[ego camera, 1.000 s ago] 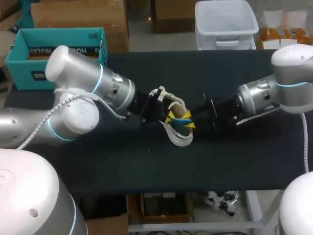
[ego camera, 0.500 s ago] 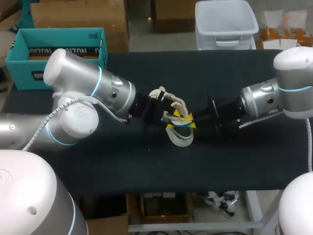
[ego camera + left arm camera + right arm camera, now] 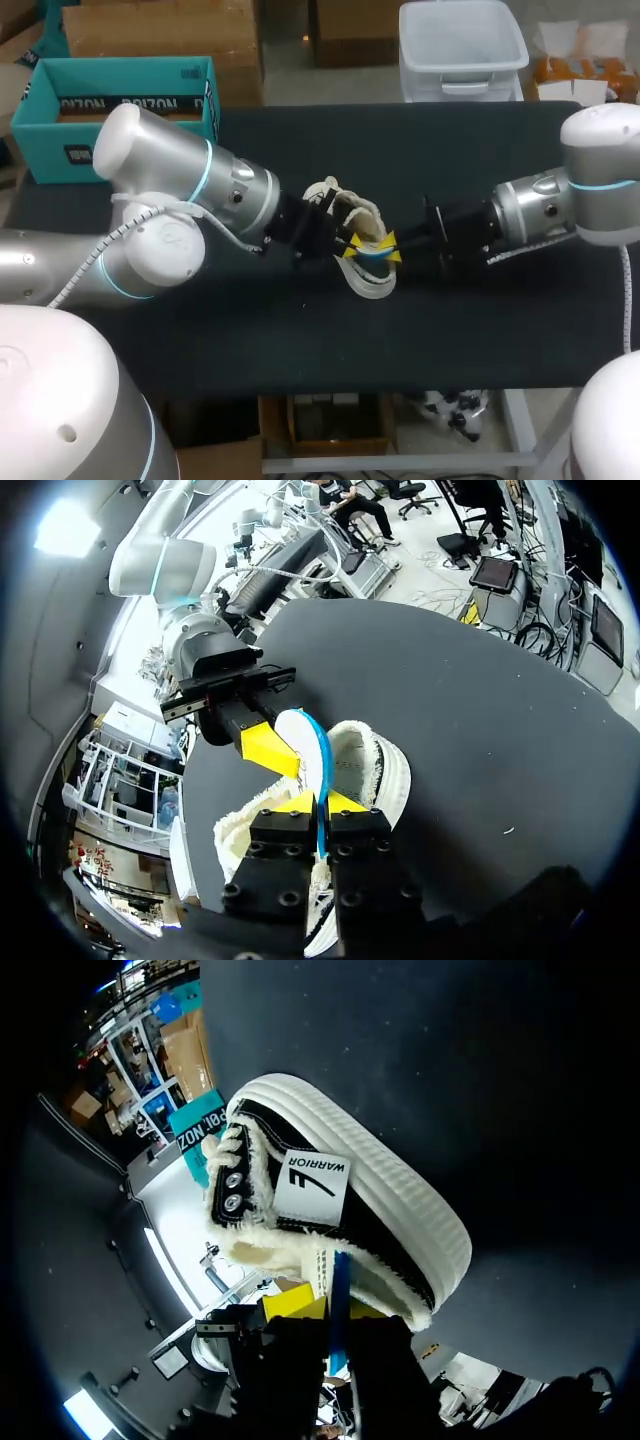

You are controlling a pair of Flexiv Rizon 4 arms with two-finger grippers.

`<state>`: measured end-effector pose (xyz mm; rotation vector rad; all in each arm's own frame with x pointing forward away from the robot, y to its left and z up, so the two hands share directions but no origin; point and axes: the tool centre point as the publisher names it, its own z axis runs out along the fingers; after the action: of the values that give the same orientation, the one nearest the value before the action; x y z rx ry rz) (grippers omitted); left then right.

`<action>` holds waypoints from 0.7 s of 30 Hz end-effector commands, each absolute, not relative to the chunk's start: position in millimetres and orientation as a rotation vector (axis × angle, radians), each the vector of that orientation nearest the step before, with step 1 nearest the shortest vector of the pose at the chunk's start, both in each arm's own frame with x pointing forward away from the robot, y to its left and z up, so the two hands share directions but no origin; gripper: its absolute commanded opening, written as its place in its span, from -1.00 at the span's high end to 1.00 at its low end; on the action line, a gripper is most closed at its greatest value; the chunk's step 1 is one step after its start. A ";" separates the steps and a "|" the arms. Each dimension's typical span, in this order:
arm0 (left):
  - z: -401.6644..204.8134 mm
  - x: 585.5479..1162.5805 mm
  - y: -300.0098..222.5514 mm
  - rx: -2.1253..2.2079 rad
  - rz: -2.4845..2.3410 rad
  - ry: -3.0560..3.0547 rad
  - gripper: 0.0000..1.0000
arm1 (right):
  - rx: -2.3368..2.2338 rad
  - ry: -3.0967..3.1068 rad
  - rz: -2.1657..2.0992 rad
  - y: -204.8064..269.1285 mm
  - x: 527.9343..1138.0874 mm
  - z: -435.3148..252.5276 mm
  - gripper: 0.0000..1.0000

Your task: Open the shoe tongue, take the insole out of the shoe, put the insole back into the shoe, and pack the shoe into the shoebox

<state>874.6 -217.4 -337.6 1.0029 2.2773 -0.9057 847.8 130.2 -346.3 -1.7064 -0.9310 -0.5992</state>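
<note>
At the middle of the black table (image 3: 300, 340) a black canvas shoe (image 3: 365, 283) with a thick white ribbed sole and a cream fleecy lining lies between my two arms, which come in from opposite sides and meet over it. My left gripper (image 3: 347, 245) is at the shoe's opening on the side nearer the shoebox, and my right gripper (image 3: 388, 252) faces it from the other side, their yellow tips almost touching. Between them stands the insole (image 3: 370, 249), white with a blue edge, on its thin side. In the left wrist view the left gripper (image 3: 322, 802) has its two yellow tips pressed close on the blue edge of the insole (image 3: 300, 740), pinching it from both sides, with the lined collar of the shoe (image 3: 385, 770) just beside and ahead of the fingers. Beyond it the right gripper (image 3: 270, 750) lays a yellow tip flat on the insole's white face; its other finger is hidden behind. In the right wrist view the right gripper (image 3: 335, 1305) likewise has the blue strip of the insole (image 3: 340, 1270) squeezed between its tips, and the shoe (image 3: 330, 1215) lies just ahead of them, its sole away from the fingers and its eyelets and white side label in view. How much of the insole sits inside the shoe cannot be told. The teal shoebox (image 3: 40, 110) stands well apart at the table's far left corner, also seen past the shoe in the right wrist view (image 3: 200, 1125).
</note>
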 end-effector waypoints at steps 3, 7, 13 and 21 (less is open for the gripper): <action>-346.2 886.7 -218.5 0.979 -0.889 2.308 1.00 | -1.664 -0.946 -0.549 138.0 868.5 -356.9 1.00; -351.9 891.6 -216.3 0.954 -0.895 2.331 1.00 | -1.666 -0.942 -0.536 139.2 870.9 -359.3 1.00; -351.9 886.0 -216.8 0.966 -0.907 2.323 1.00 | -1.708 -0.936 -0.534 137.9 859.6 -350.3 1.00; -349.7 883.2 -221.4 0.976 -0.913 2.312 1.00 | -1.815 -0.918 -0.537 133.2 836.6 -333.4 0.49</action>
<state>884.3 -218.9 -347.9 0.9785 2.3169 -0.9120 850.6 135.1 -346.8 -1.7213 -0.9284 -0.4866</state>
